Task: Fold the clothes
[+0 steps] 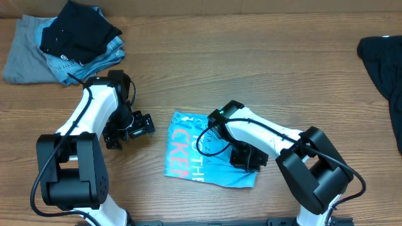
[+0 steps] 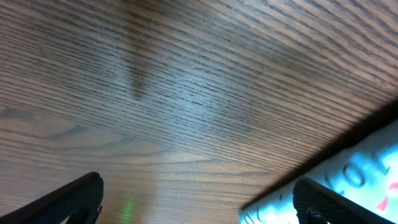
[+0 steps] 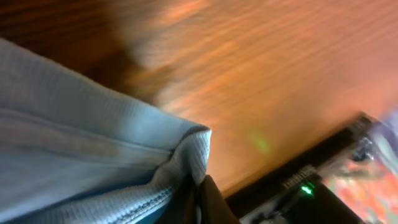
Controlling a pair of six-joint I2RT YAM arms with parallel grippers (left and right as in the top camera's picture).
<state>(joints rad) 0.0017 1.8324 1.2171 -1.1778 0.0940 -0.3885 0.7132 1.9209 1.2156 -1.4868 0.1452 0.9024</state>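
Even light from above is falling on the table (image 1: 251, 75), casting only faint shadows. In the left wrist view a dim shadow is smudging the upper left. The right wrist view is blurring orange at upper right, with only the T-shirt (image 3: 124, 143) hem showing sharp.

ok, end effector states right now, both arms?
Left end effector: open, holding nothing.
Right end effector: closed on the blue T-shirt.

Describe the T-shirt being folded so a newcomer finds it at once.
On the wooden table, look at the middle of the near edge. The T-shirt there is light blue with red-and-white lettering, unlike the grey-denim-black pile at back left and the dark garment at right.
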